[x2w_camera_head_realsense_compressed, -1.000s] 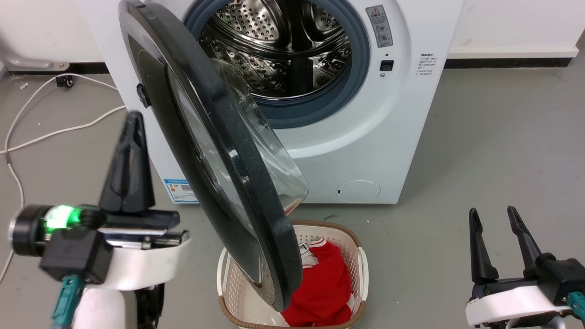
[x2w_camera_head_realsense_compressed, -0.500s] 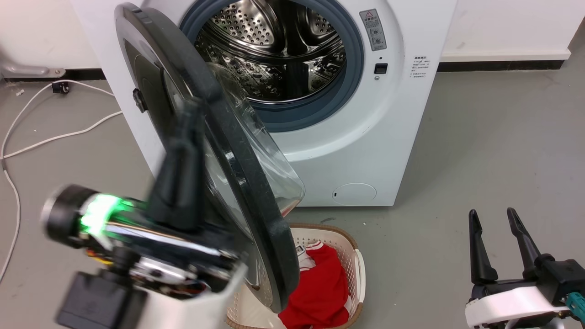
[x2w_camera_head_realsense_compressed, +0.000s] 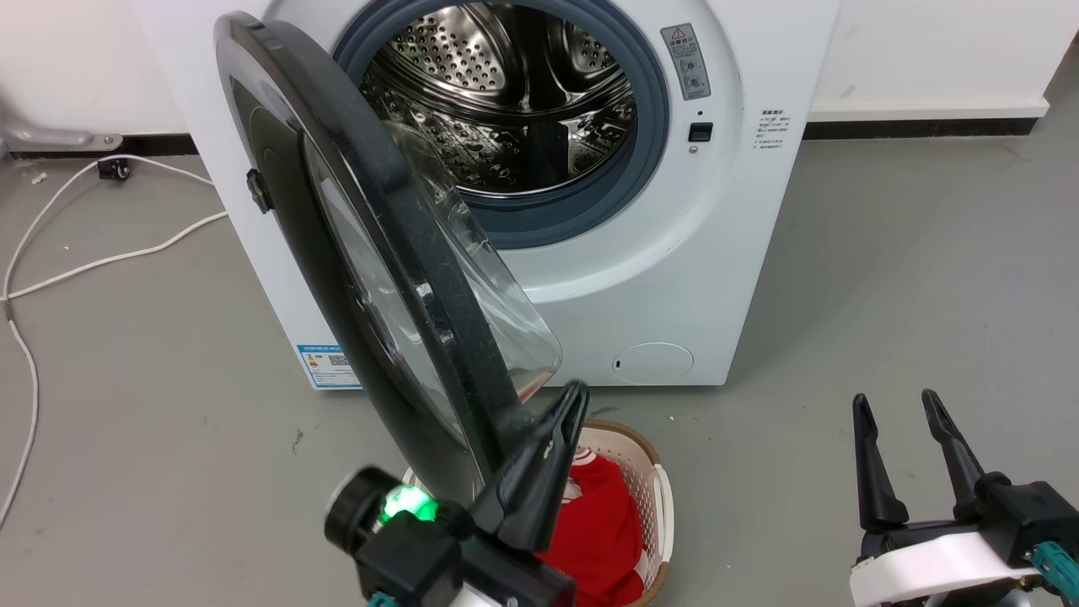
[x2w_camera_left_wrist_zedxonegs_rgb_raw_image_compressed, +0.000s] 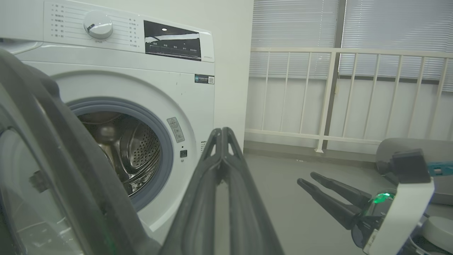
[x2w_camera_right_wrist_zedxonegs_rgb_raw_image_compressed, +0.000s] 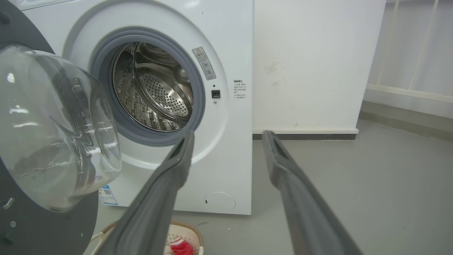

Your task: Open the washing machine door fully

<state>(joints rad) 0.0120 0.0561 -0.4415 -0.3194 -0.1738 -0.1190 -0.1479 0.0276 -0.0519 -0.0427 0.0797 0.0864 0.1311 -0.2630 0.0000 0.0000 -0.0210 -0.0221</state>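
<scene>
Glossy black plastic on the rim of the washing machine door, dusty along the edge, around a bowl of smooth clear glass. Smooth white gloss on the washing machine, matt grey rubber for its gasket, shiny perforated steel for its drum. Pale perforated plastic for the laundry basket, soft red cloth inside it, matt grey floor, matt dark fingers on the left pincer and right pincer.
</scene>
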